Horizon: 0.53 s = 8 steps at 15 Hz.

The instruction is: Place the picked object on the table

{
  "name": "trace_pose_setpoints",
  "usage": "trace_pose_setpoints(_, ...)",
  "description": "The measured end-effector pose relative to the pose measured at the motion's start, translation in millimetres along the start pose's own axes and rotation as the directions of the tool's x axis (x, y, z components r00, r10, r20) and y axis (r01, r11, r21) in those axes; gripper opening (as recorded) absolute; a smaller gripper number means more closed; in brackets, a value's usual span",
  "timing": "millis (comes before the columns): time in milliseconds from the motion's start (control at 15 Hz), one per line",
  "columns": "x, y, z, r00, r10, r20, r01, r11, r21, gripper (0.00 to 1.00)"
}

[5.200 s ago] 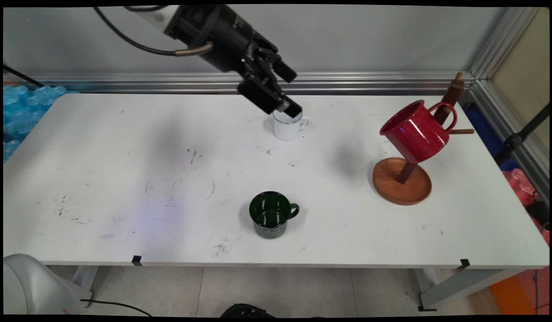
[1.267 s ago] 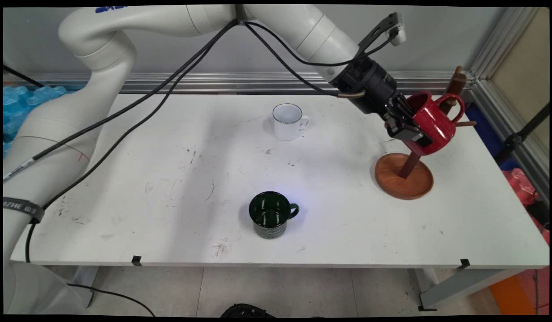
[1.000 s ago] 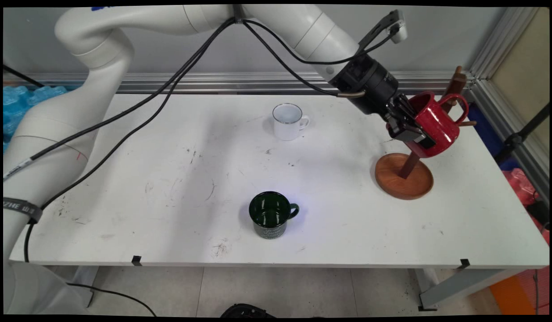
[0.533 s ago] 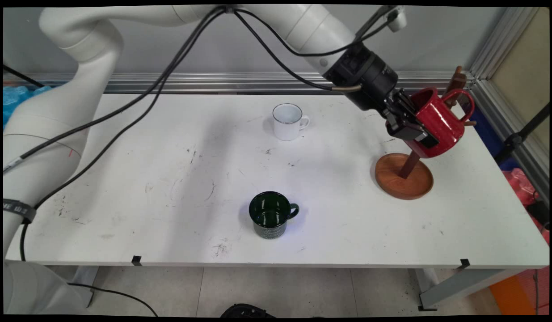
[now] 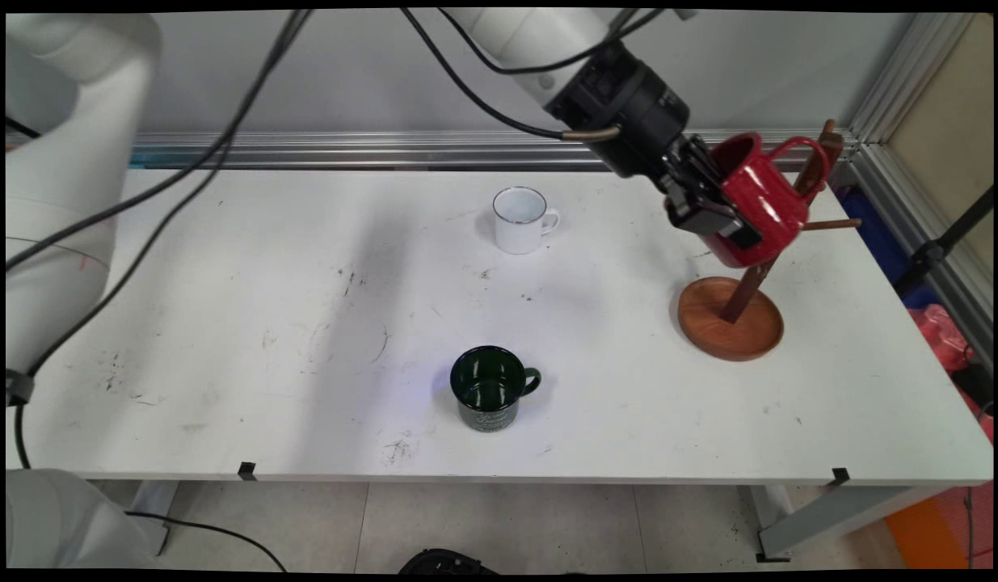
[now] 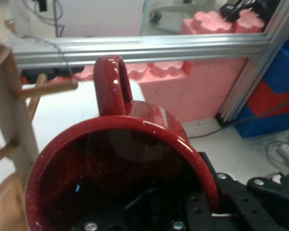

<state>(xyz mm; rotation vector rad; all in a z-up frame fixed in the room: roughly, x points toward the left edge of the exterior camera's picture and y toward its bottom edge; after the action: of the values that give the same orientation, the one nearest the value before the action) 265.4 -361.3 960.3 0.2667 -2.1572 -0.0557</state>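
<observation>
The end effector (image 5: 721,222) is closed on the red mug (image 5: 759,202). One finger goes inside the mug and the other presses on the outside of its wall, so it pinches the side of the mug. The mug is held up in the air, not resting on the counter (image 5: 224,323).

The red mug is shiny, with tiny light speckles all over it. It is dark inside. It has a fat round rim and a thick loop handle (image 5: 802,153). The mug is tipped, with its open mouth turned up and to the left toward the arm. In the hand view the red mug (image 6: 149,130) fills most of the picture, and its handle (image 6: 111,86) sticks up at the top.

The mug is right beside the wooden mug stand (image 5: 733,319), just above the stand's round brown base. Its handle is close to the top of the stand's dark post, near the pegs. I cannot tell if the handle touches a peg.

A white mug (image 5: 521,220) sits upright on the counter, well to the left of the stand. A dark green mug (image 5: 489,390) sits upright too, to the left of the stand and nearer the front edge.
</observation>
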Motion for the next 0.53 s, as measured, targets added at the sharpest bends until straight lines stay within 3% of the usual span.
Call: trace_pose_setpoints(533,-2,37,-54,0.989,-0.018,0.148,-0.004,0.989,0.147,0.00)
